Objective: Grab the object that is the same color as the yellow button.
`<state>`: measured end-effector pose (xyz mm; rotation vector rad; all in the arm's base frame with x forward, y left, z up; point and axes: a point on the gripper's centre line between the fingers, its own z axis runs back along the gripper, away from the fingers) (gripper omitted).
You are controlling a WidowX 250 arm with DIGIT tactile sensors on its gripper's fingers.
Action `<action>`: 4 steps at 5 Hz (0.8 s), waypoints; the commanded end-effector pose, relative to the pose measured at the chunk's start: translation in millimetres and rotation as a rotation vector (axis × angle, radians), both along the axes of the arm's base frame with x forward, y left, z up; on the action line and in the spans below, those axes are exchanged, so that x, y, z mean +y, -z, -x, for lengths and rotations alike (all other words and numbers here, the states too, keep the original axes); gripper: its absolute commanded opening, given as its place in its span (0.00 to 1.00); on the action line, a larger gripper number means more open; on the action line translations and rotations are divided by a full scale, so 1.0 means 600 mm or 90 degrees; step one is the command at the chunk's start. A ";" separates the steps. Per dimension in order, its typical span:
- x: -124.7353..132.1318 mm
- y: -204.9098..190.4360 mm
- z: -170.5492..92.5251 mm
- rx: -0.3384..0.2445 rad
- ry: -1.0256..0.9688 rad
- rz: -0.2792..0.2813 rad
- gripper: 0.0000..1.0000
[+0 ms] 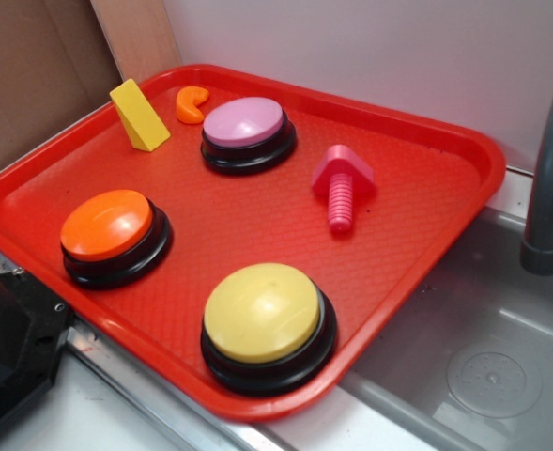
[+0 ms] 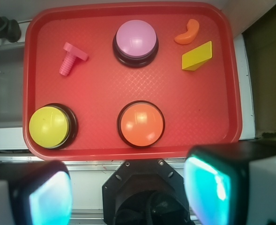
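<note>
While the tool (image 2: 128, 197) hangs high above the near edge of the red tray (image 2: 133, 89), jaws spread wide and holding nothing, the task appears not yet begun. The yellow wedge (image 1: 139, 116) stands untouched in the tray's far corner, just beside an orange curved piece (image 1: 192, 104) and well apart from the yellow button (image 1: 266, 317) at the near edge. Approach, descent and closure all remain. No brand, label or writing is legible anywhere.
</note>
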<state>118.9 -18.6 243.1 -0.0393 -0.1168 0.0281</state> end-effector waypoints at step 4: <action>0.121 0.074 -0.111 -0.046 -0.030 0.019 1.00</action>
